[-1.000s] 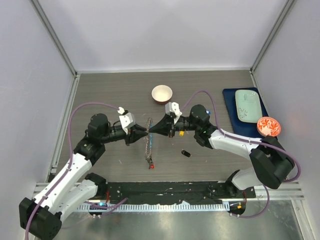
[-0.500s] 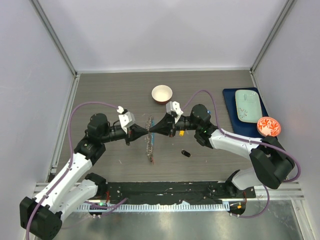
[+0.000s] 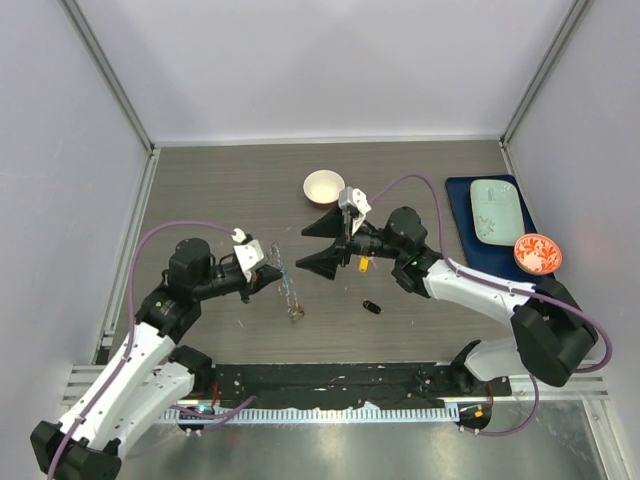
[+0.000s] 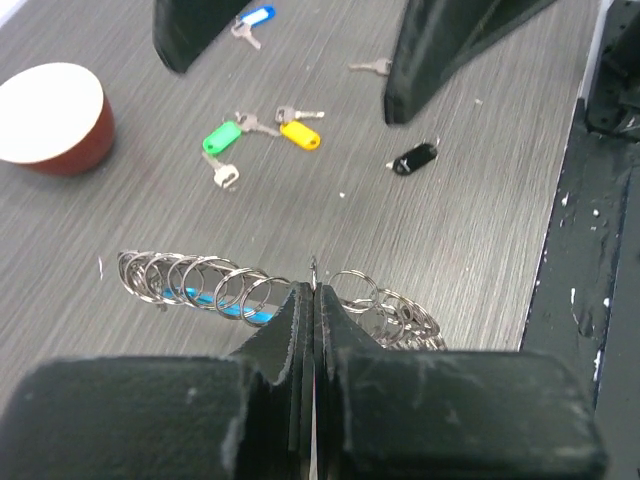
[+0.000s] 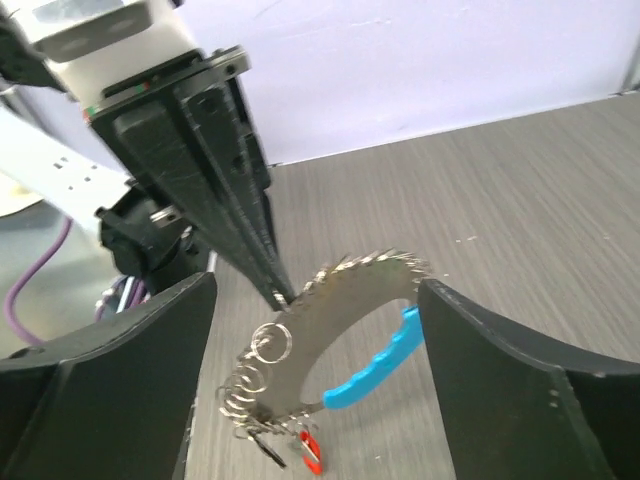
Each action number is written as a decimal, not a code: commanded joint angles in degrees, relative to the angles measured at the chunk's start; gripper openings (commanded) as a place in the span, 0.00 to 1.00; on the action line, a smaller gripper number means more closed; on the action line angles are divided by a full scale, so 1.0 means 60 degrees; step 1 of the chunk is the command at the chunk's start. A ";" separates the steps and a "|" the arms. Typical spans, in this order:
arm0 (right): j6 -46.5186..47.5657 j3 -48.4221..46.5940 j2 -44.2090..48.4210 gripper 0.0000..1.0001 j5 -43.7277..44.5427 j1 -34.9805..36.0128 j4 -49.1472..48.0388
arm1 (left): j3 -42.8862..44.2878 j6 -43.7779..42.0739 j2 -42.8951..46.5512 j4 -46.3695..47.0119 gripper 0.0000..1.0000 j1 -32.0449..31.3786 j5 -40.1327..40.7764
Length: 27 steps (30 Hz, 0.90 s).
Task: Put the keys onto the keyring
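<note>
The keyring (image 3: 288, 288), a loop of small silver rings with a blue tag (image 5: 378, 362), hangs tilted above the table. My left gripper (image 3: 271, 277) is shut on its wire (image 4: 313, 270). A red-tagged key (image 5: 308, 450) dangles from its low end. My right gripper (image 3: 302, 249) stands open just right of the ring, its fingers (image 5: 110, 400) apart and touching nothing. Loose keys lie on the table: green (image 4: 222, 137), yellow (image 4: 300, 133), blue (image 4: 257, 17), black (image 3: 371, 306) and a plain one (image 4: 372, 66).
A small white bowl (image 3: 324, 187) stands behind the grippers. At the right, a blue tray (image 3: 460, 200) carries a pale green plate (image 3: 495, 210), with a red patterned bowl (image 3: 537, 253) beside it. Walls close in the table on three sides.
My right gripper has opened, let go of the keyring and drawn back. The left gripper closed on the ring and carried it to the left and nearer.
</note>
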State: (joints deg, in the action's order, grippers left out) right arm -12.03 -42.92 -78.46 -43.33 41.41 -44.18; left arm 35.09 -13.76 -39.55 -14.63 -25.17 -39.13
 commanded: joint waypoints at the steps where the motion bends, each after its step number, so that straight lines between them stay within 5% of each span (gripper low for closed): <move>1: -0.0923 -0.0508 0.0376 0.91 0.1522 -0.0090 0.0901 | 0.0538 -0.0636 0.0570 -0.1295 0.00 -0.0009 0.0895; 19: -0.1553 -0.0040 0.1475 0.96 0.7776 -0.0573 0.7817 | 0.0304 0.0535 0.1420 -0.1838 0.00 -0.0009 0.3050; 27: -0.2826 -0.0040 0.1299 0.98 0.7984 -0.0588 1.0701 | 0.0231 0.0506 0.1626 -0.1853 0.00 -0.0009 0.3417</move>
State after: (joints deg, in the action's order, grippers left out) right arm -22.96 -42.54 -70.22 0.71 37.95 8.60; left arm 35.46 -11.14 -30.85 -27.86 -25.15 -20.29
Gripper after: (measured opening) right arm 0.989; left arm 0.011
